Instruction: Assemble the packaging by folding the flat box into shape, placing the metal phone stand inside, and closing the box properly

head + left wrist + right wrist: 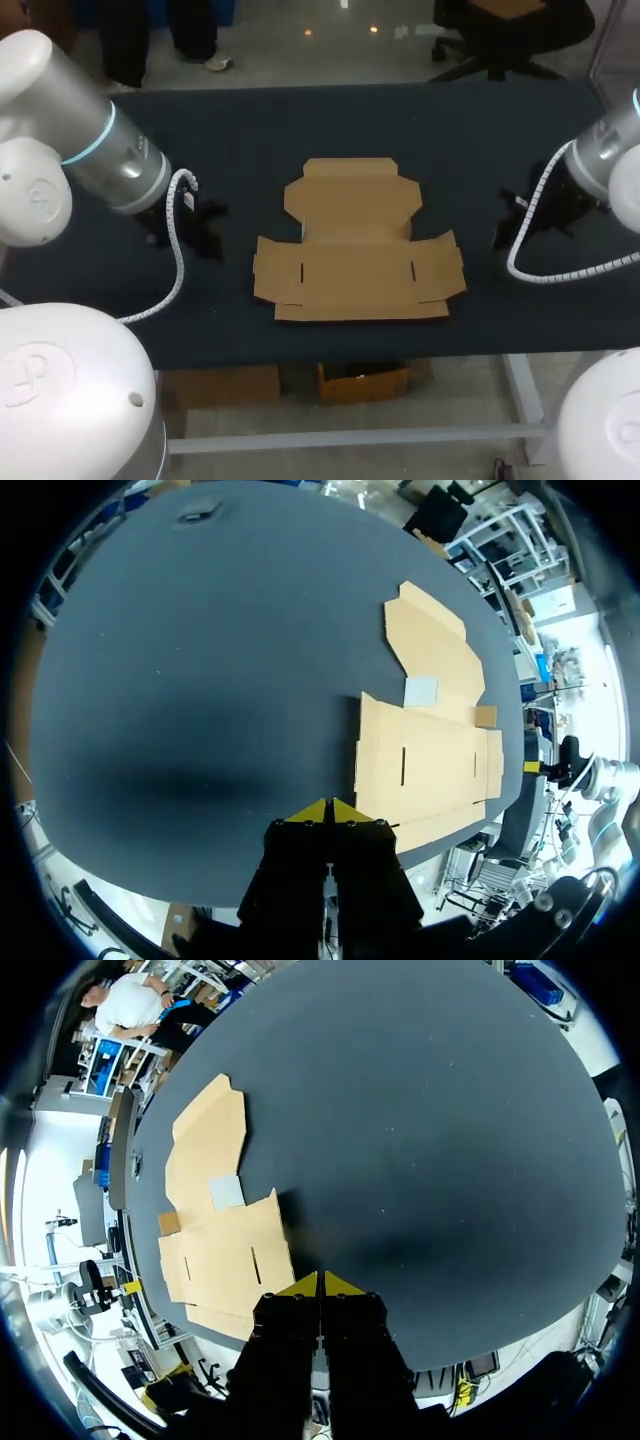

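The box (pixel 355 250) lies almost flat at the middle of the table (pixel 250 130), unfolded; its lid panel points to 12 o'clock, its side flaps reach to 9 and 3, and a narrow strip runs along 6. A small grey square (pixel 420 692) sits at the notch where lid meets base; whether it is the stand I cannot tell.

The left gripper (pixel 330 805) hangs off the box at its 9 o'clock, well apart from it; its yellow tips are pressed together with nothing between them. The right gripper (pixel 320 1280) hangs at 3 o'clock, likewise closed on nothing and clear of the card.

The card looks thin and light; likely stiff across each panel but ready to hinge at the scored creases; it will probably skate on the table if pushed from one side only. The outer edges of its side flaps stand a little off the table. The side flaps seem the best hold, a fingertip slid under a free edge; one arm could pin the base while the other lifts. A hard pinch may dent the card.
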Controlling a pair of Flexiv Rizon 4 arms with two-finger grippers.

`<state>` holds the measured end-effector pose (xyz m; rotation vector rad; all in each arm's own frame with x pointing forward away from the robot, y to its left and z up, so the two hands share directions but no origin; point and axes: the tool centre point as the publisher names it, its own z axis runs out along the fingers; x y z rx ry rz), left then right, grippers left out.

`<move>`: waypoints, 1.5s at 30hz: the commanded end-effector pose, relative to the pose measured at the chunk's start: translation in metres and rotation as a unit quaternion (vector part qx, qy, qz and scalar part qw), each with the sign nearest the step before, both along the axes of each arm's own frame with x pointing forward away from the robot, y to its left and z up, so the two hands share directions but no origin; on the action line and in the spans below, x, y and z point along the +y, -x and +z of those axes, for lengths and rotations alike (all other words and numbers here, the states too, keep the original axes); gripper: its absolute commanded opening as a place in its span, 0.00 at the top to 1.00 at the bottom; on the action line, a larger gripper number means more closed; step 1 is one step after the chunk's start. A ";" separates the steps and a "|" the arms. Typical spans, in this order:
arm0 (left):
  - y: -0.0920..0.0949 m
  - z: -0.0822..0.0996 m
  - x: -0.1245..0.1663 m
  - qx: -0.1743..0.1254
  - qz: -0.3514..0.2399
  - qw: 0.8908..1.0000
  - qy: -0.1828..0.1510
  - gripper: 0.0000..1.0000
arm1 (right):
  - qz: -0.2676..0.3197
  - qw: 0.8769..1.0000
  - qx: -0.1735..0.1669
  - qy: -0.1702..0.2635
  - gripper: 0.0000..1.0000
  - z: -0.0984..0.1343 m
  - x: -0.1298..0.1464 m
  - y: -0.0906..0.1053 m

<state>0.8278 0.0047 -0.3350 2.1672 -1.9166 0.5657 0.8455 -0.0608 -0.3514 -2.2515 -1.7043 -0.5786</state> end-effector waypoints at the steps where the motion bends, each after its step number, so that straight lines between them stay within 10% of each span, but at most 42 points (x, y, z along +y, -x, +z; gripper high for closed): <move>1: -0.001 -0.001 0.000 0.000 0.000 1.000 -0.001 1.00 | -0.005 1.000 -0.009 0.003 1.00 0.000 0.000 0.003; 16: 0.001 -0.001 -0.001 0.000 0.000 1.000 -0.001 1.00 | -0.005 1.000 -0.009 0.003 1.00 0.000 0.000 0.003; 45: 0.092 -0.027 -0.009 0.016 -0.022 0.997 0.066 1.00 | 0.043 0.997 0.014 -0.056 1.00 -0.027 -0.009 0.075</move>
